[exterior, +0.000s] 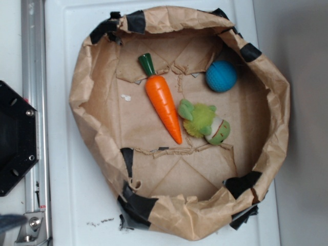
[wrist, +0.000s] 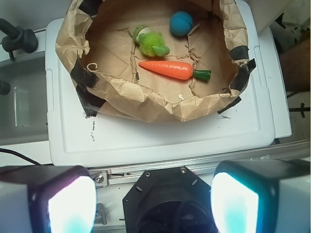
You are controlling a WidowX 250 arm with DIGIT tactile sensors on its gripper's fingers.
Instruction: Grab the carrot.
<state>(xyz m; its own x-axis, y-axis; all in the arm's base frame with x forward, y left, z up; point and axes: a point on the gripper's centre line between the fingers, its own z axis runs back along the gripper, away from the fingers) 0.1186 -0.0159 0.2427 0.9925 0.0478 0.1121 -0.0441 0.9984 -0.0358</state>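
A crumpled brown paper bag (exterior: 87, 92), rolled down into a shallow bowl and patched with black tape, sits on a white surface (exterior: 66, 205). Seen from above, the carrot (exterior: 163, 102) lies flat near the middle of the bag floor, its green stem toward 11 o'clock and its tip toward 5 o'clock. A fuzzy plush toy (exterior: 205, 122) lies just beside the tip, at 3 o'clock from it. A blue ball (exterior: 221, 76) rests apart, toward 2 o'clock.

In the wrist view, the two fingers (wrist: 153, 204) fill the bottom corners, spread wide with nothing between them, well short of the bag and over the robot's black base (wrist: 167, 201). The carrot is untouched. By this evidence, the task has barely begun: reaching, descending and closing on the carrot all remain.
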